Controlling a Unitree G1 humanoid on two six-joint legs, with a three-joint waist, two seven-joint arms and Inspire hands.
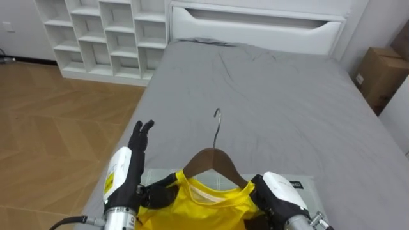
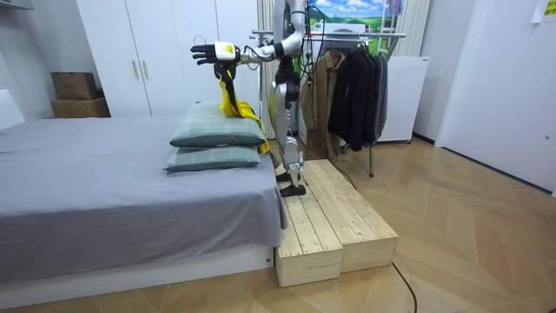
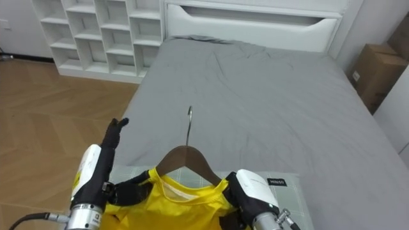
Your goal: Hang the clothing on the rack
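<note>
Bed (image 1: 268, 83) with a grey sheet, lightly creased, and a white headboard (image 1: 255, 25) at its far end. White open-cubby shelf unit (image 1: 102, 35) against the wall beside the headboard, on a herringbone wood floor (image 1: 51, 121). Cardboard box (image 1: 380, 73) on the other side of the bed, near the headboard. Two grey-green checked pillows, the upper pillow (image 2: 217, 130) lying on the lower pillow (image 2: 213, 158), at the foot end of the mattress. Low platform of pale wooden planks (image 2: 334, 217) touching the foot of the bed. White wardrobe (image 2: 165, 52) along the back wall.
</note>
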